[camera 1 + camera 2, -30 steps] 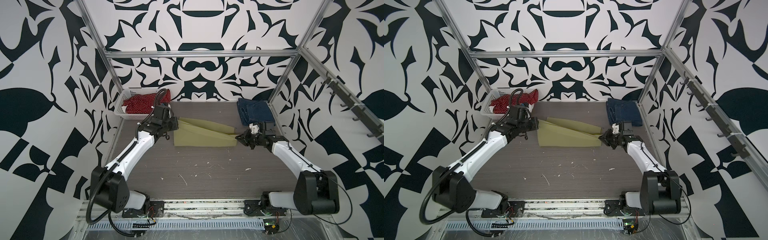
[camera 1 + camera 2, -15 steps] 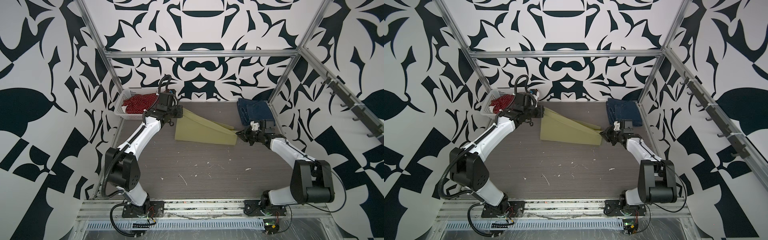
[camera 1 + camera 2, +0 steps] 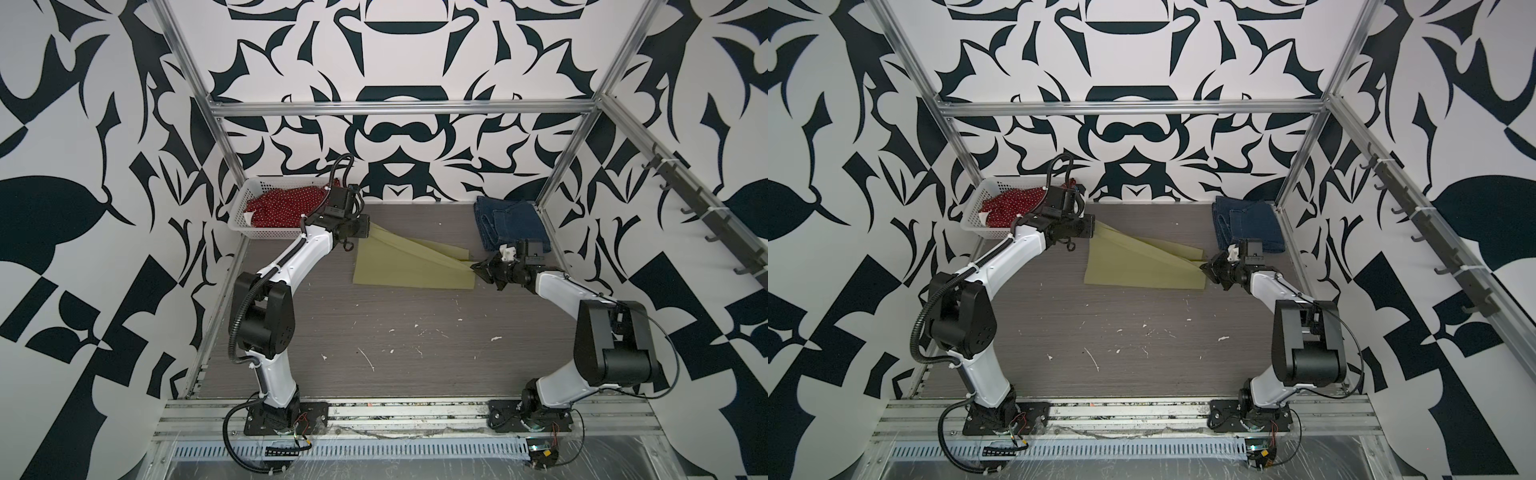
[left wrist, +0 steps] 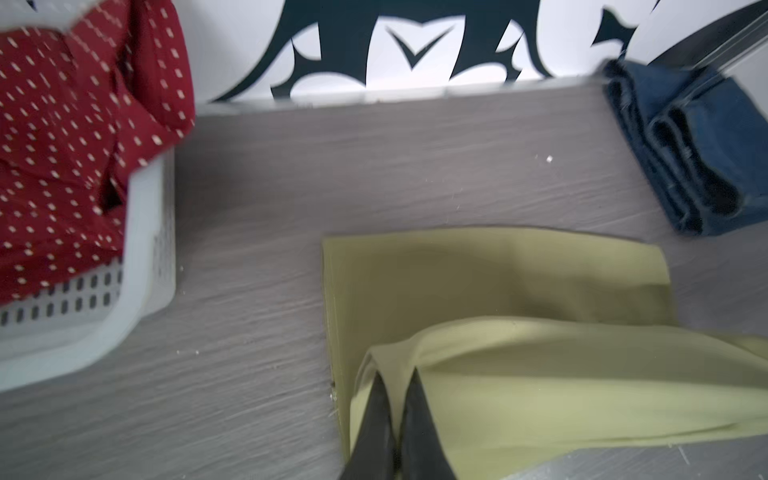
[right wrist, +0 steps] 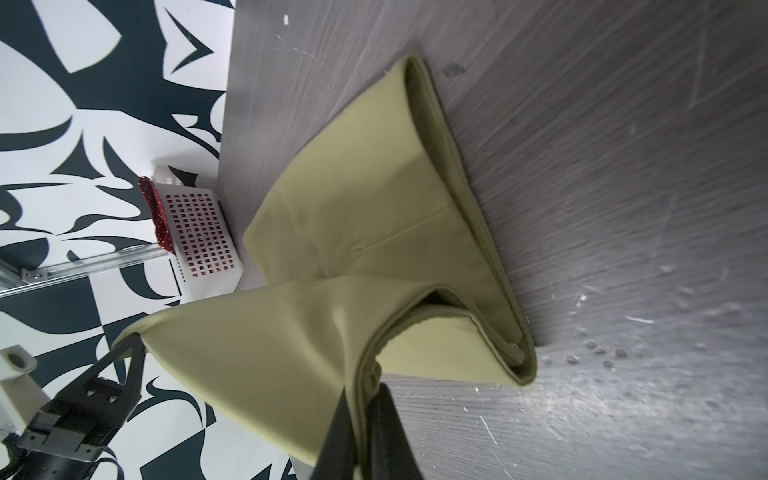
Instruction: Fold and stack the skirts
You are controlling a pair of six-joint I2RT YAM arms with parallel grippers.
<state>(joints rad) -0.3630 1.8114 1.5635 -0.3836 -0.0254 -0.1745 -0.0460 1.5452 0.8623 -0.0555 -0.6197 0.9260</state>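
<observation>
While its lower layer lies flat at the middle of the counter (image 3: 415, 332), the olive-green skirt (image 3: 399, 272) keeps its long axis left to right. The left fingers (image 4: 374, 432) are closed on its raised far-left corner, and the right fingers (image 5: 386, 436) pinch its right end. The denim skirt (image 3: 515, 220) lies folded far right. The red dotted skirt (image 3: 282, 208) fills the basket (image 3: 257, 232).

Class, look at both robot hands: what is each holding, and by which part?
Both hold the olive skirt. The left hand pinches its raised left corner; the right hand pinches the edge at its right end.
</observation>
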